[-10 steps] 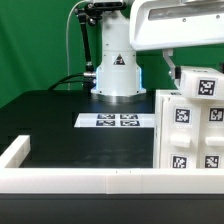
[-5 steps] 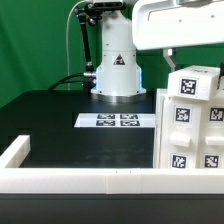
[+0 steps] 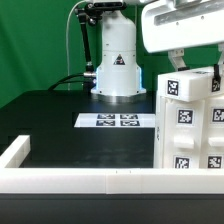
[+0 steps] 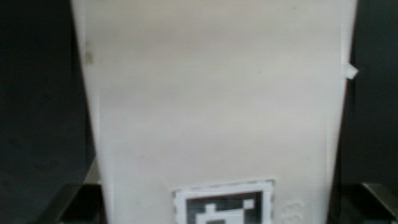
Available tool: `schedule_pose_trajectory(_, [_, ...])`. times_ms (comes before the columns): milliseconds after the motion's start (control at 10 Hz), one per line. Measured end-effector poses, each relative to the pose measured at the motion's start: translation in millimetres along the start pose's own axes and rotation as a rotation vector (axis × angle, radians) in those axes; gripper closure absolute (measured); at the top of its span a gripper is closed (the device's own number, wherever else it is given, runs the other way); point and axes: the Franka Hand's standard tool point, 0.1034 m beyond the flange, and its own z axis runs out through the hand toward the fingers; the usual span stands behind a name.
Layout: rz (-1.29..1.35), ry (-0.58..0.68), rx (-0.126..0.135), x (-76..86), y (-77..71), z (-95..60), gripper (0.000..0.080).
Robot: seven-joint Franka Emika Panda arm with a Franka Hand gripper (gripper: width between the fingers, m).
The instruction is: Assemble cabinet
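A low white rail (image 3: 75, 178) runs across the nearest edge of the black counter (image 3: 60, 125), turning back at the exterior view's left corner. Just behind it, at the exterior view's right, stands the cabinet (image 3: 190, 135), a tall white box with black-and-white square tags on its near face. On top of it, at the far right, sits a long white tagged block (image 3: 187, 87), tilted slightly, its tag facing the camera.

The end effector (image 3: 196, 60) comes down from the arm's big white wrist housing directly over that block. One dark finger (image 3: 176, 60) shows at the block's left upper edge and another at its right, so the fingers appear to straddle the piece, but whether they actually press on it I cannot tell. The wrist view is filled by a broad white panel (image 4: 214, 100) with one tag (image 4: 228, 204) at its edge, dark background on either side.

Farther back, near the counter's middle, the marker board (image 3: 117, 121) lies flat. Behind it rises the robot's white base (image 3: 117, 62), against a green backdrop (image 3: 35, 45).
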Motion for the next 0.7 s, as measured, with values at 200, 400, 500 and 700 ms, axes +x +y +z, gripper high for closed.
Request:
schedule_pose_trajectory(200, [0.148, -0.006, 0.007, 0.0, -0.2, 0.3, 0.0240])
schedule_pose_trajectory(400, [0.384, -0.005, 0.035, 0.4, 0.6, 1.3, 0.0240])
schedule_pose_trajectory(500, [0.540, -0.018, 0.057, 0.9, -0.3, 1.6, 0.0240])
schedule_pose_trajectory(700, [0.757, -0.030, 0.065, 0.6, -1.9, 1.2, 0.0240])
